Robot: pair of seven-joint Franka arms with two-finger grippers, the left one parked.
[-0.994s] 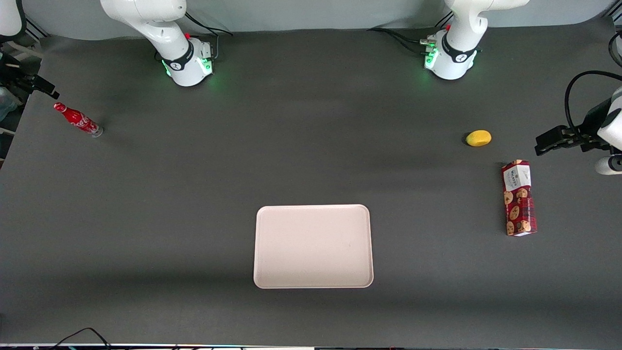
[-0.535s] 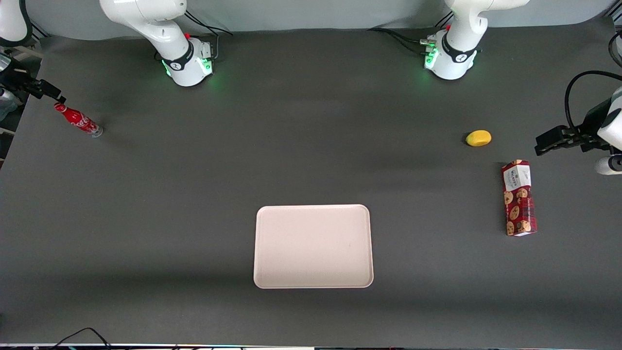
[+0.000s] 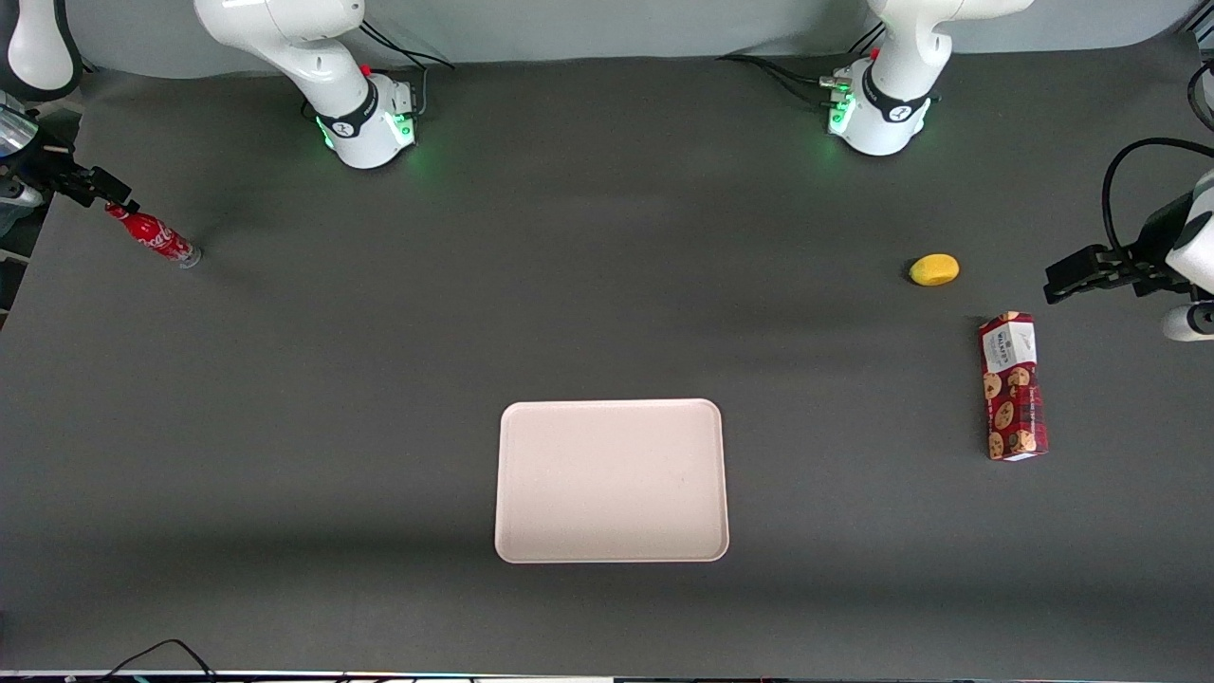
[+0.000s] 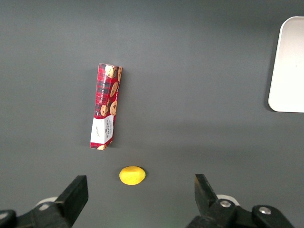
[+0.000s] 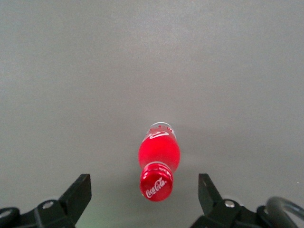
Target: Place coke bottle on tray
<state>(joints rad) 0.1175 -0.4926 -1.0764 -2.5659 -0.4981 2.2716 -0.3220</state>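
Gripper (image 5: 145, 199), spread wide and empty, hovers above the upright coke bottle (image 5: 159, 166), cap up.

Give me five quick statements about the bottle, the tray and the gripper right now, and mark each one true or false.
1. The coke bottle stands upright on the table. True.
2. The coke bottle is already on the tray. False: it stands at the working arm's end of the table, well apart from the tray.
3. The gripper has its fingers closed on the bottle's cap. False: the fingers are open, spread to either side of the cap with a gap on both sides.
4. The tray has nothing on it. True.
5. The lemon lies on the tray. False: it lies on the table beside the cookie box, toward the parked arm's end.
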